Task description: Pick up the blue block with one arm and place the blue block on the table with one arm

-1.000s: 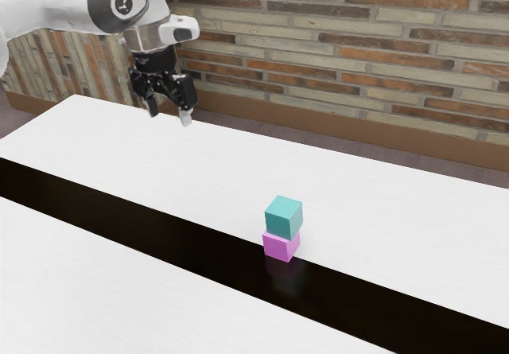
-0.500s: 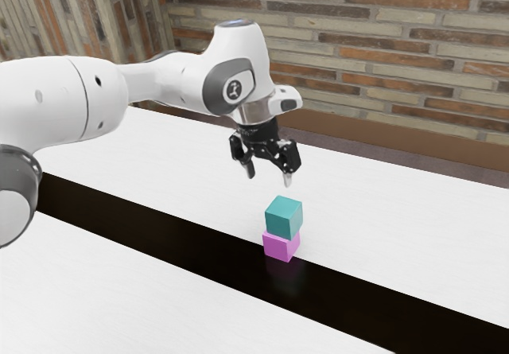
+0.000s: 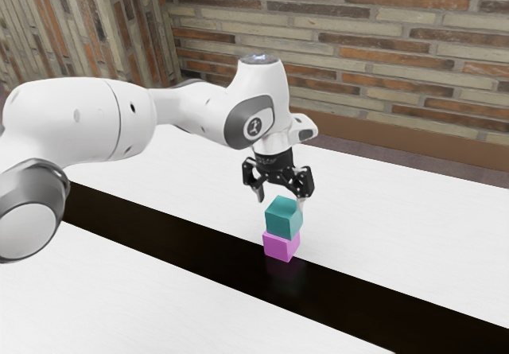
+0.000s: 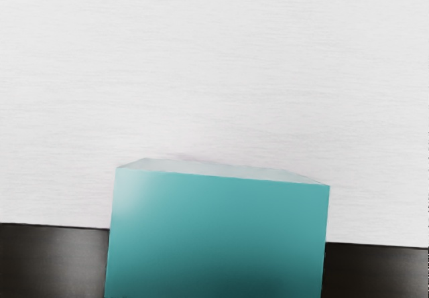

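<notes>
Exterior view has the gripper (image 3: pixel 279 200) wide open just over the teal cube (image 3: pixel 283 219), stacked on the magenta cube (image 3: pixel 280 246). I'd sink straight down, centered, and pinch only the teal one.

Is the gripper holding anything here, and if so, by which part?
Nothing is held. The black two-finger gripper is open, its fingers spread near the top of the teal cube, which rests on the small pink cube.

Count: one blue block (image 3: pixel 283 218), one pink block (image 3: pixel 280 246), two blocks total; one arm (image 3: pixel 191 112), one end effector (image 3: pixel 280 201), one bench (image 3: pixel 390 211), one dark band (image 3: pixel 171 241).
</notes>
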`<action>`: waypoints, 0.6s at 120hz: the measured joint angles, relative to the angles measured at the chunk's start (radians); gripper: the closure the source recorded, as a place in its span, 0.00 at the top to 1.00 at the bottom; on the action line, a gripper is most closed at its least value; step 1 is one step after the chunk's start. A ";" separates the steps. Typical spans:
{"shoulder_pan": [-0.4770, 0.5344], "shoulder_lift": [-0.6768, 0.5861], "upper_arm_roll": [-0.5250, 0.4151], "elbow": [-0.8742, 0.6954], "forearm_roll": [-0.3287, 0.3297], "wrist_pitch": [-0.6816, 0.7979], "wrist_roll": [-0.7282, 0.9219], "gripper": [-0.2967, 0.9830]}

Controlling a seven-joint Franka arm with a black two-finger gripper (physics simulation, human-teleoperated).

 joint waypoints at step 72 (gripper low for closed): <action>-0.009 0.010 -0.009 -0.052 -0.020 0.014 -0.080 0.77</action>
